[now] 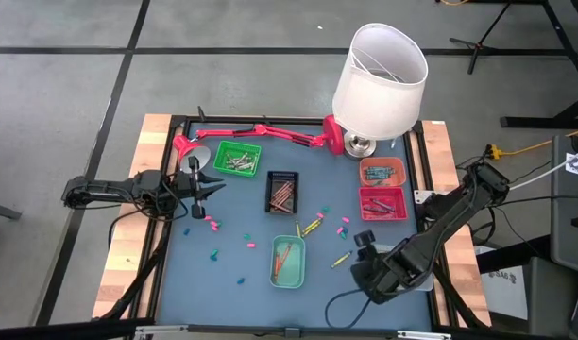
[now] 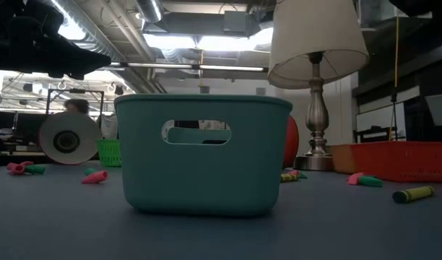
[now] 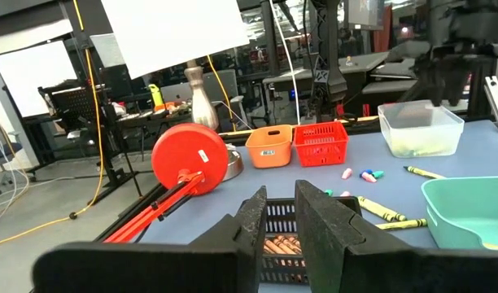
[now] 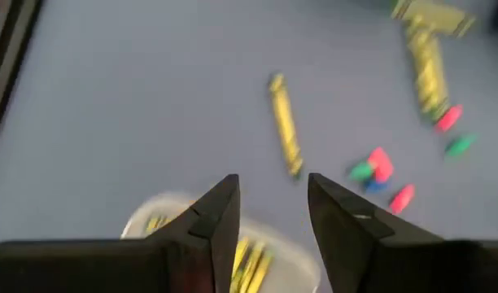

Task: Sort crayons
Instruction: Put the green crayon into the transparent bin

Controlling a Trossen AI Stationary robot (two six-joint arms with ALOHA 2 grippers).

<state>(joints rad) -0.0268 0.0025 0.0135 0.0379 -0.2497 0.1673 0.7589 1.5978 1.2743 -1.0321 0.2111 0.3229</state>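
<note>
- The right gripper (image 4: 269,213) hangs over a small clear plastic tray (image 4: 163,213) holding yellow sticks, near the front right of the blue table mat (image 1: 242,293). Its two dark fingers are spread apart and nothing is between them.
- The nearest loose target is a thin yellow wax crayon (image 4: 285,136) lying flat on the mat just ahead of those fingertips. Its long axis runs roughly away from the gripper, slightly slanted.
- In the overhead view that crayon (image 1: 341,258) lies between the clear tray and the teal plastic tray (image 1: 289,262), so the right arm is far nearer to it than the left.
- More yellow crayons (image 1: 311,227) and short pink and green pieces (image 1: 343,228) lie scattered beyond the teal tray.
- The left gripper (image 3: 280,213) waits beside the green tray (image 1: 236,159), fingers nearly together, empty.
</note>
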